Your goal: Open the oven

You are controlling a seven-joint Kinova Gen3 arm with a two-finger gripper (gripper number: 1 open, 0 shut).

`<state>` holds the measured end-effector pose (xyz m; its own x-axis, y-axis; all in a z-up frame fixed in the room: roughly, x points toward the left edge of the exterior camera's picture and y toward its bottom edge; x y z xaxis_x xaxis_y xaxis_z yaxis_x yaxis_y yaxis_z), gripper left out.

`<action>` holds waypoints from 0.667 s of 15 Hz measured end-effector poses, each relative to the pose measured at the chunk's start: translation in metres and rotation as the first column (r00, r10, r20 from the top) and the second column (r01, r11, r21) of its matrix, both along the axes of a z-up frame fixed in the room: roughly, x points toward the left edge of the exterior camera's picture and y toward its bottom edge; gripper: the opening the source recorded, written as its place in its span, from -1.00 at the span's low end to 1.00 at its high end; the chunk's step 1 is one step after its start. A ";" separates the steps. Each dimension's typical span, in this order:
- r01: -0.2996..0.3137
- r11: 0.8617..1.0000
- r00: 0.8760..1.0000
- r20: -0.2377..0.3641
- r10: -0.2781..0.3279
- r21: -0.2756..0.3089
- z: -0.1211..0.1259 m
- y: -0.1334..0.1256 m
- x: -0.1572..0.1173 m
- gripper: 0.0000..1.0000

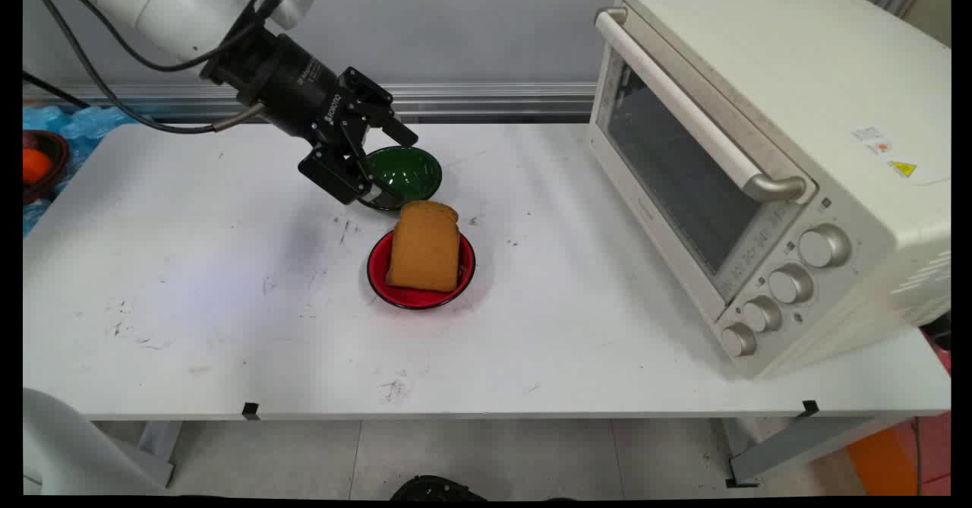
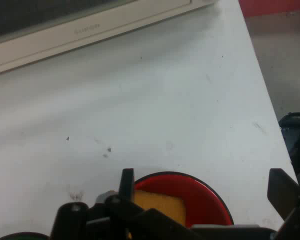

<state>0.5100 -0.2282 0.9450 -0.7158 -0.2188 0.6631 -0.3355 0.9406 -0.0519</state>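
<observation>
Main view shows the gripper (image 1: 383, 170) hanging low over the white table (image 1: 228, 303), tilted down and to the right, its jaws spread apart with nothing between them. One finger lies across the near-left rim of the green bowl (image 1: 406, 174), the other reaches over the bowl's far side, so the hand is nearest to that bowl and appears to hover at its edge; whether it touches the rim cannot be told. Just in front of the bowl sits a red bowl (image 1: 421, 295) carrying a thick slice of brown bread (image 1: 425, 248), which leans up and overhangs the red rim toward the green bowl. A cream toaster oven (image 1: 759, 151) stands well apart on the right, its glass door closed. Hand view looks past the parted fingers (image 2: 126, 181) at the red bowl (image 2: 205, 200) and the bread (image 2: 160, 204) close below, with the oven's (image 2: 90, 30) base across the top. Any close move here calls for care, since bread and green bowl sit very near each other.
</observation>
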 end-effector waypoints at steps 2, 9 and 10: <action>-0.003 1.000 1.000 -0.004 0.003 0.003 0.003 0.000 0.000 1.00; -0.033 0.999 0.999 -0.038 0.033 -0.001 0.018 -0.004 -0.005 1.00; -0.039 0.999 0.998 -0.043 0.039 -0.003 0.018 -0.006 -0.007 1.00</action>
